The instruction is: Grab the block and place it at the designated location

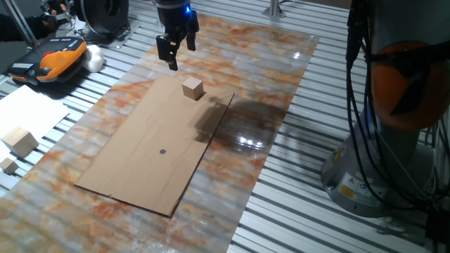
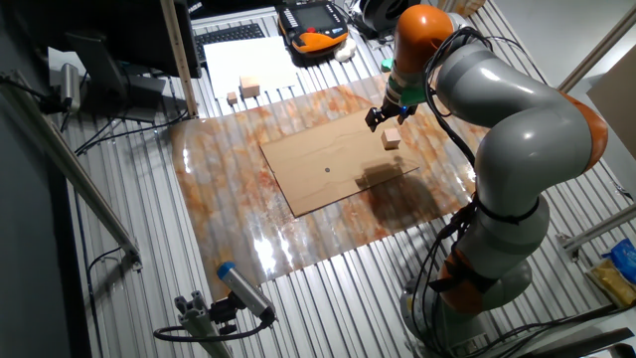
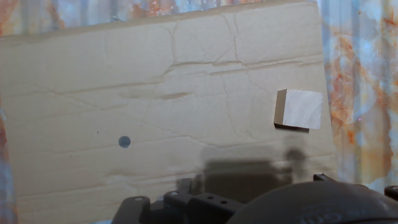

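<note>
Glossy marbled orange-grey mat (image 1: 274, 91) over a ribbed metal table (image 1: 302, 211), w/ a flat creased brown cardboard sheet (image 1: 140, 161) on top. The block (image 1: 193, 88), a plain tan wood cube, sits on the sheet's far edge, approx 1 o'clock from the dark round dot (image 1: 162, 151). Gripper (image 1: 176, 49) hangs above the mat at approx 11 o'clock from the block, fingers spread, empty.

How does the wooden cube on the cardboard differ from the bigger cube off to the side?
The block is smaller and sits on the cardboard sheet below the gripper; the larger cube sits off the cardboard on a white paper sheet, far from the gripper. Both are plain pale wood.
</note>
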`<state>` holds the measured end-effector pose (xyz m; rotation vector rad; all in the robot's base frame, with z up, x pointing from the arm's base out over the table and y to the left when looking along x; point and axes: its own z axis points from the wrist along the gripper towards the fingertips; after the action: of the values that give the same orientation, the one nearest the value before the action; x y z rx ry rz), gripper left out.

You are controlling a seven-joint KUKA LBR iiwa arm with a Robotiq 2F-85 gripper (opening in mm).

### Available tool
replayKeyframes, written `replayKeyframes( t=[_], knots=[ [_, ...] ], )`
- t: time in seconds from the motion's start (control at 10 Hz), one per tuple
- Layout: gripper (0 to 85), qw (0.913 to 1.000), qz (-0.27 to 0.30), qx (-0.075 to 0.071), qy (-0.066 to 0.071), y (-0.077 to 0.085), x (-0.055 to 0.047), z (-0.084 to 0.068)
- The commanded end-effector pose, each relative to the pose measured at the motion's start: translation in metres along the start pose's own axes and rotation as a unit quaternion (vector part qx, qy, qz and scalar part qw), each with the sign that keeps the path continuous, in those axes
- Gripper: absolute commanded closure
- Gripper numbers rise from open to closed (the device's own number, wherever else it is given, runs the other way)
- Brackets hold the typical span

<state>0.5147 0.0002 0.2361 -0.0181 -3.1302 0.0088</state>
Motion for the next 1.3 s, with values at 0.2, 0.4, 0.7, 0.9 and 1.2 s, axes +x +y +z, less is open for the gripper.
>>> replayKeyframes(
  t=[0.2,0.4,0.7,0.9,1.2],
  knots=[
    [85.0,0.9994,0.017,0.000,0.029,0.0005,-0.0004,0.0002],
    [85.0,0.9994,0.019,0.000,0.029,0.0005,-0.0003,0.0003],
    [85.0,0.9994,0.026,0.000,0.025,0.0004,0.0002,0.0002],
    [85.0,0.9993,0.028,0.000,0.024,0.0004,0.0003,0.0002],
    [85.0,0.9994,0.025,0.000,0.024,0.0004,0.0003,0.0002]
  ],
)
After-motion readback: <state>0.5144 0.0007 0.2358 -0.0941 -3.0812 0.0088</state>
